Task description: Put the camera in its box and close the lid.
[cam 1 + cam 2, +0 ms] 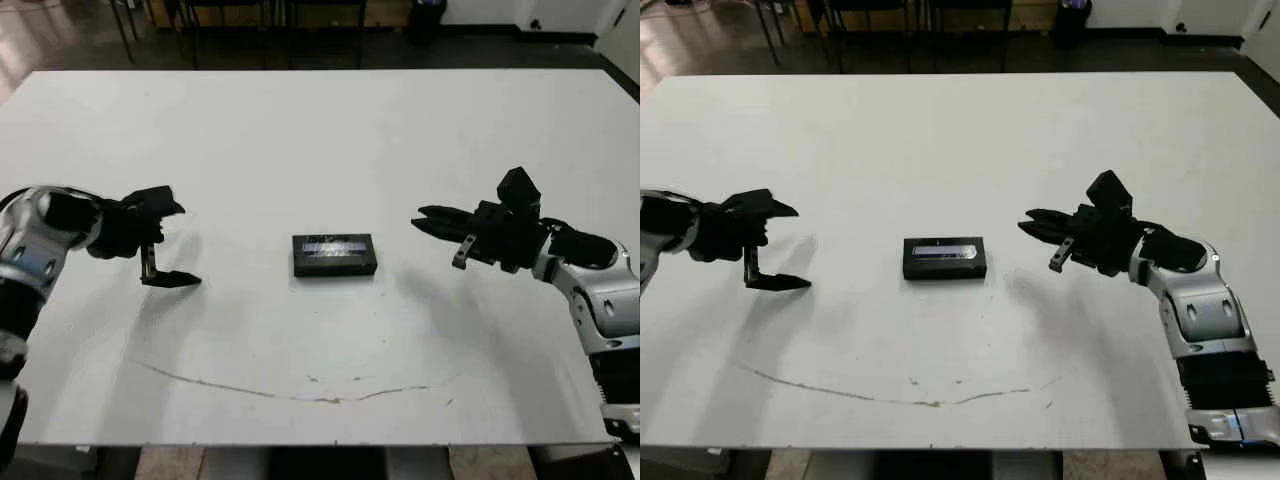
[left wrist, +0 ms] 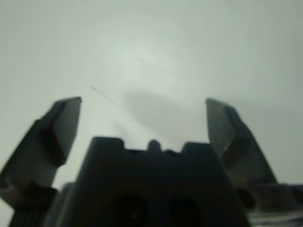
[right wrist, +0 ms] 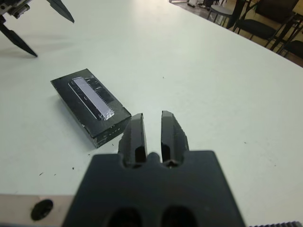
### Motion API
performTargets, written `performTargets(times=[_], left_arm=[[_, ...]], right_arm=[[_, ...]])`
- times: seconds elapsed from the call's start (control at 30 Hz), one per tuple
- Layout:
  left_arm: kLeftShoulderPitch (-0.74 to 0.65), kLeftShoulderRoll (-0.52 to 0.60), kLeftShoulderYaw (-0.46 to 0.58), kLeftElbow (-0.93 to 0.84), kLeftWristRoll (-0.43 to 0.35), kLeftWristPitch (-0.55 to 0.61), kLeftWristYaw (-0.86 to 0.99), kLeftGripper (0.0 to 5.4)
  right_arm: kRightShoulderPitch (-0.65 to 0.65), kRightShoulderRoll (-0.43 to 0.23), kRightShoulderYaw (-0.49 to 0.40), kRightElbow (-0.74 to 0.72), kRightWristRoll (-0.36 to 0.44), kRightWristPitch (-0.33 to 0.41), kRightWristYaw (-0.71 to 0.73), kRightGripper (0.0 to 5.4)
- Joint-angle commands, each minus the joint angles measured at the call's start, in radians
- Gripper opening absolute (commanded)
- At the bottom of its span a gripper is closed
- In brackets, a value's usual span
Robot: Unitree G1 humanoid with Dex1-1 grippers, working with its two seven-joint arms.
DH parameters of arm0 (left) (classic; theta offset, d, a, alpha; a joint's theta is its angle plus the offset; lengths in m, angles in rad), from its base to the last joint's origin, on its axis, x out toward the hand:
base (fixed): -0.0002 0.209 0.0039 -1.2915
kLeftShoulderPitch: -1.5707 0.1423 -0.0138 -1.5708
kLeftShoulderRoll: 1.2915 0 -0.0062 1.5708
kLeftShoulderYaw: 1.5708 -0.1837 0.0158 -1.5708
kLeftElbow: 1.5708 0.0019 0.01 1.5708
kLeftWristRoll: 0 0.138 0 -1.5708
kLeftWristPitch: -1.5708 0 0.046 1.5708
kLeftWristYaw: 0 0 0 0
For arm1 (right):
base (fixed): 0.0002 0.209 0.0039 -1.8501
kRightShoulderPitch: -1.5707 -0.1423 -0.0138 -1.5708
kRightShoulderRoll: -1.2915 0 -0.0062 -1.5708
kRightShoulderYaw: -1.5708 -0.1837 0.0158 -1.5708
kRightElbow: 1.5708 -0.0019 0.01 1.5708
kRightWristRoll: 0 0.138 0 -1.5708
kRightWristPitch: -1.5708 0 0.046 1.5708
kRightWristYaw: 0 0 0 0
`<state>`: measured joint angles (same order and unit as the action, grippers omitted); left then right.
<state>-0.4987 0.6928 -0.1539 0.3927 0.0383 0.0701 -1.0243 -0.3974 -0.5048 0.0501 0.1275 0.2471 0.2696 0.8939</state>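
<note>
Near table point(image 1: 320, 400) edge: thin dark curved scuff line point(image 1: 300, 392) across the white top, nothing on it. Mid-table, centre: the box point(image 1: 335, 255) w/ the lid point(image 3: 90, 97) on it, one closed black rectangular block, long side running left-right; lid top carries a long pale bluish-grey strip along its length, w/ whitish flecks on the side walls in the right wrist view. Camera not visible anywhere. Box sits flat, alone, touching neither gripper, roughly between the two. Left gripper point(image 1: 160, 245) well apart to the box's left, just above the table; fingers wide open, one fingertip point(image 1: 182, 280) low near the surface pointing toward the box, the other higher; left wrist view shows both fingers spread w/ only bare table between them. Right gripper point(image 1: 445, 228) to the box's right, a bit nearer than the left one but still clear of it, raised off the table, pointing toward the box; fingers point(image 3: 137, 135) drawn close together w/ only a narrow slit between, holding nothing. Far side: bare table, then dark floor and chair legs point(image 1: 190, 30) beyond the edge.
</note>
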Motion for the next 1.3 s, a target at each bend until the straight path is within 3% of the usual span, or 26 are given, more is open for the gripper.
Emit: performTargets(times=[0.03,0.2,0.37,0.63,0.93,1.3], left_arm=[[0.130,-0.134,0.139,-0.176,-0.117,0.017,0.196,4.31],[0.241,-0.375,0.174,-0.474,-0.225,0.103,0.470,3.13],[0.261,-0.504,0.090,-0.693,-0.224,0.290,0.638,1.86],[0.227,-0.633,-0.066,-0.711,-0.175,0.462,0.777,0.01],[0.244,-0.739,-0.128,-0.615,-0.154,0.625,0.878,0.01],[0.286,-0.715,-0.153,-0.516,-0.129,0.734,0.876,0.01]], right_arm=[[-0.002,0.011,-0.010,0.019,0.001,-0.002,-0.020,0.00],[0.020,0.031,-0.026,-0.004,-0.023,-0.026,-0.100,0.00],[0.035,0.051,-0.038,-0.015,-0.018,-0.044,-0.152,0.00],[0.044,0.058,-0.036,-0.022,-0.023,-0.059,-0.181,0.00],[0.059,0.057,-0.037,-0.039,-0.011,-0.044,-0.185,0.00],[0.064,0.054,-0.033,-0.080,-0.012,0.006,-0.194,0.00]])
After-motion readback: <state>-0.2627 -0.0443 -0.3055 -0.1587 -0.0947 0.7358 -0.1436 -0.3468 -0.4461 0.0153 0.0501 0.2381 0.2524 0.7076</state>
